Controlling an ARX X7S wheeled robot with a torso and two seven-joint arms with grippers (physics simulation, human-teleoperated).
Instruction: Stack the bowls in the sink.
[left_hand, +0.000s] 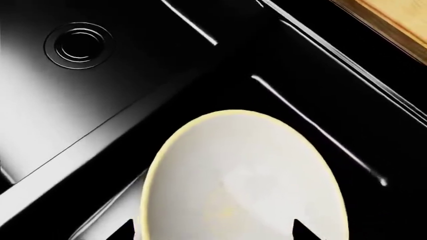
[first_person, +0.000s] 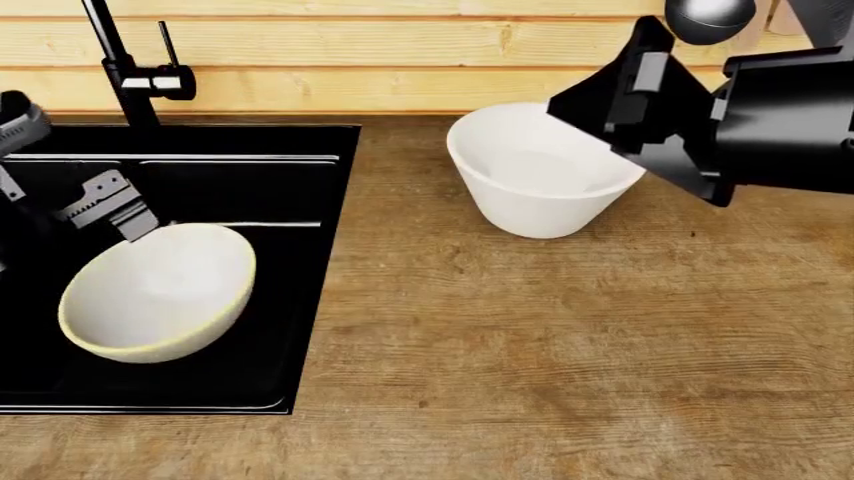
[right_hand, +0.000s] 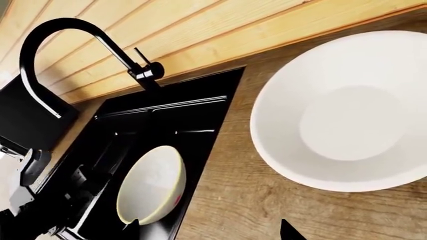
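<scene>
The plain white bowl (first_person: 541, 170) sits on the worktop (first_person: 561, 350) just below the right gripper (first_person: 638, 125), whose jaws look spread apart. The yellow-rimmed bowl (first_person: 158, 290) lies in the sink (first_person: 267, 170) by the left gripper (first_person: 107, 205); whether its jaws grip the rim, I cannot tell.

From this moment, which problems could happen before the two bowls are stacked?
1. The yellow-rimmed bowl sits tilted in the sink at the left gripper; it may roll if released.
2. The plain white bowl is still on the counter; the right gripper at its rim could tip or push it.
</scene>
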